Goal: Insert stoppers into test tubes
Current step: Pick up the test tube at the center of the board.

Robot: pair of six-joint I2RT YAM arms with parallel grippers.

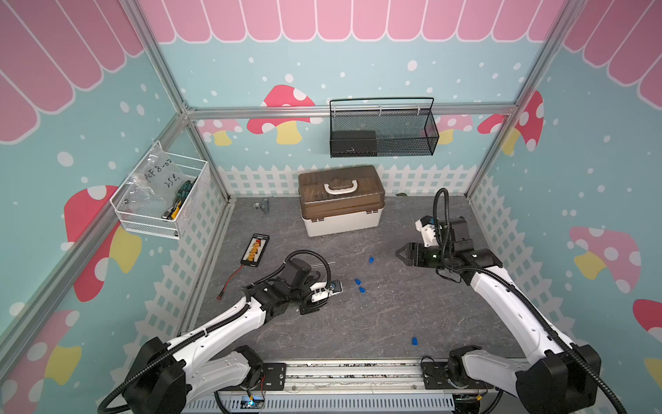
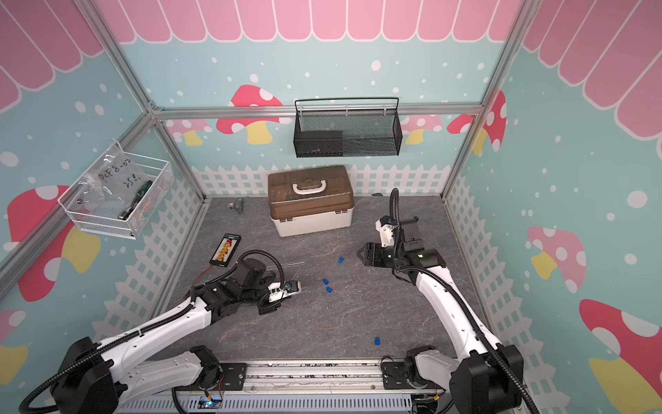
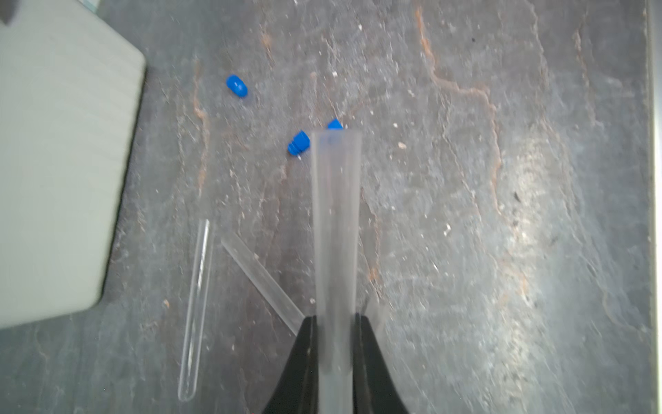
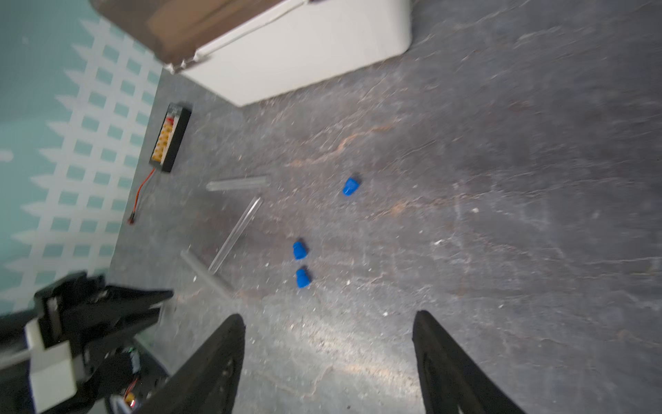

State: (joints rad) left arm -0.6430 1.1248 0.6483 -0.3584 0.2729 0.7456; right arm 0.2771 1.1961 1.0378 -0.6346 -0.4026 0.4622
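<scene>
Grey stone-patterned bench (image 1: 394,322) across the lower middle of both top views, with a brown-lidded box (image 1: 340,200) at its back centre. Left tool (image 3: 335,319) left of centre, clenched on one clear test tube (image 3: 335,215) whose open end sticks out well beyond the tips; right tool (image 4: 328,315) at centre right, released, tips spread wide above bare bench. Three more test tubes (image 4: 238,183) (image 4: 235,234) (image 4: 206,272) flat on the bench near the left tool, three blue stoppers (image 1: 371,259) (image 1: 357,281) (image 1: 362,289) loose between the tools, and a fourth (image 1: 415,341) lower right of centre near the front edge.
</scene>
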